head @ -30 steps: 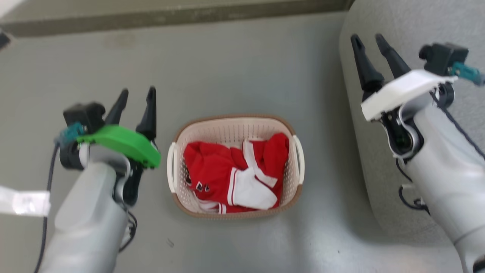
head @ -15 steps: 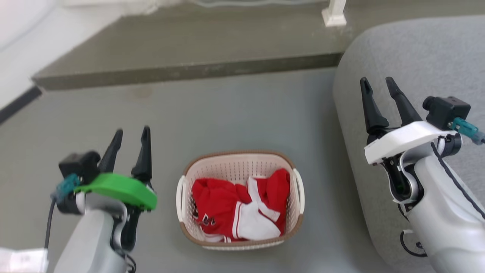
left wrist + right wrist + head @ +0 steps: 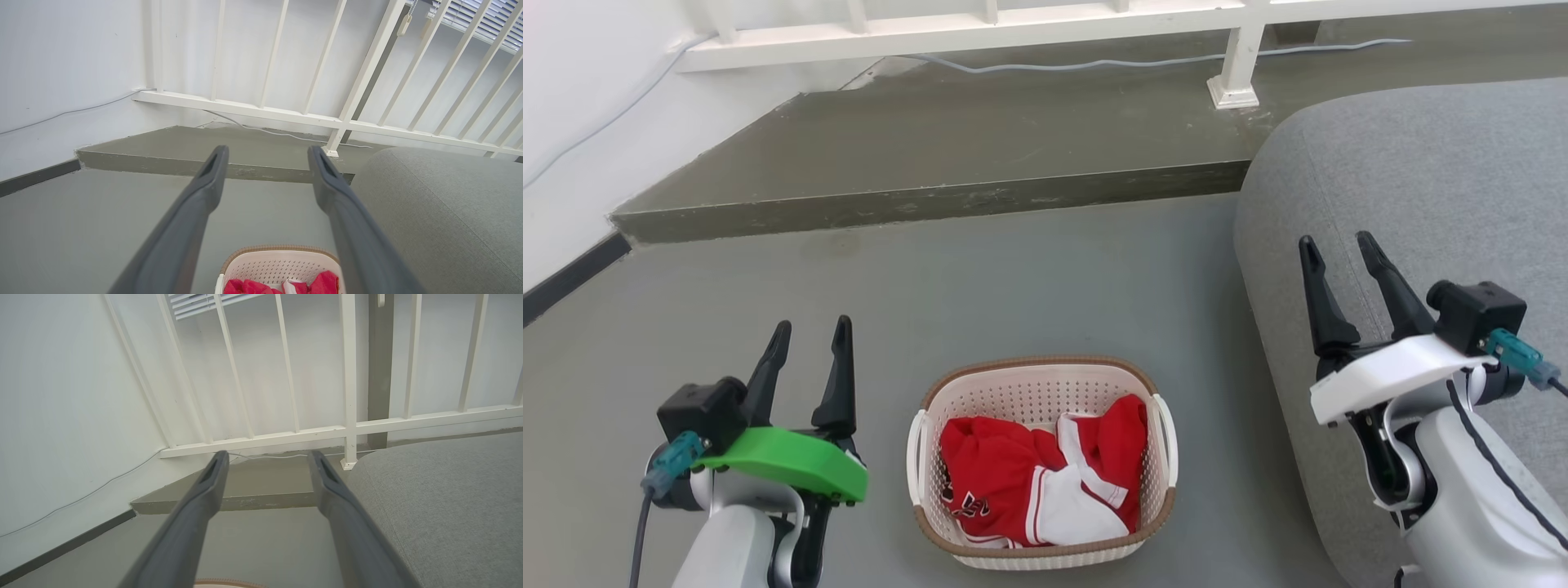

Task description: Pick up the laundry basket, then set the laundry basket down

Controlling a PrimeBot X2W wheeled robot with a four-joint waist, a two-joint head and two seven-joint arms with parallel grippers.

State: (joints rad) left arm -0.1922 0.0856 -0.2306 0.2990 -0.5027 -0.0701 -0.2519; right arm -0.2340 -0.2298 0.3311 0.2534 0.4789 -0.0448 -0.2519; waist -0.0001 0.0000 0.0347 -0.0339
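- Hovering empty, the left jaws stand well parted, holding nothing, with the basket (image 3: 1037,360) just off to their right.
- The right jaws are parted about as wide and are likewise empty; they hang over the edge of the sofa (image 3: 1421,180), well apart from the basket.
- The basket sits on the floor (image 3: 1013,278) between the two pairs, nearer the left jaws, with a red garment (image 3: 1005,482) heaped inside it.
- Neither pair is lined up with a handle (image 3: 1170,445) yet. Closing on the perforated wall or brown rim instead could let the light basket slip or tip.
- Lifting by one handle alone would probably tilt it and spill the garment.
- The right arm may brush the sofa as it reaches inward.
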